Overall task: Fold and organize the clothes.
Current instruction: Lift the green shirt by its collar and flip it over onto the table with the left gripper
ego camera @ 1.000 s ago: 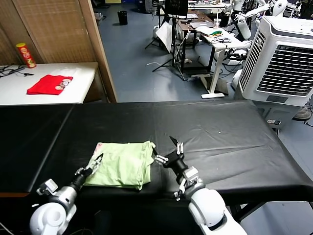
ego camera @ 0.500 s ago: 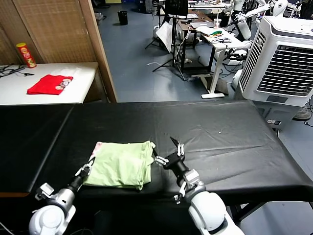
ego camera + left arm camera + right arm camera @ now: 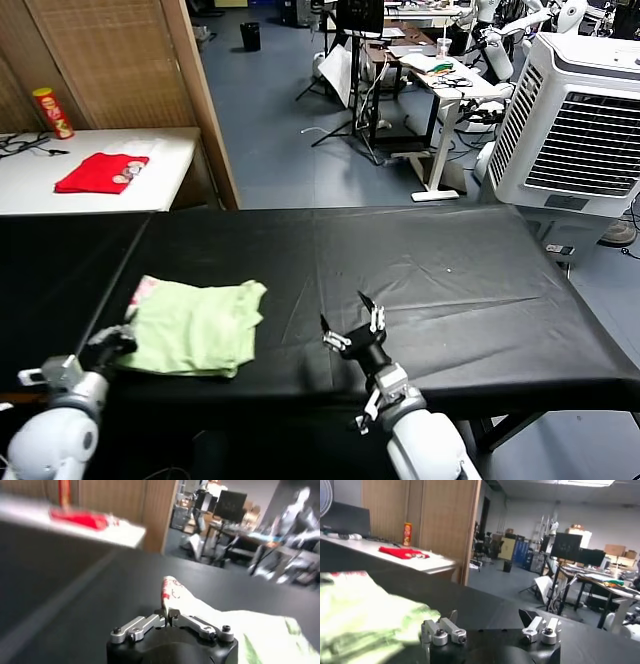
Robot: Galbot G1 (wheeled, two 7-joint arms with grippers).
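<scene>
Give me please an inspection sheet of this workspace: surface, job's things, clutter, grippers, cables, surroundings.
Surface: black table, covering wrinkled.
Job's things: folded light-green T-shirt near the table's left front edge.
Clutter: nothing seen on the black table.
Grippers: left gripper shut on the T-shirt's edge; right gripper open, apart from it.
Cables: dark cables on the white side table.
Surroundings: red cloth, red can, air cooler.

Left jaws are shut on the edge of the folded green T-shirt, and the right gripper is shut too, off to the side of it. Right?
Not quite. The right gripper is open, jaws spread with nothing between them, as the head view shows. The rest holds: the left gripper is shut on the edge of the folded green T-shirt.
</scene>
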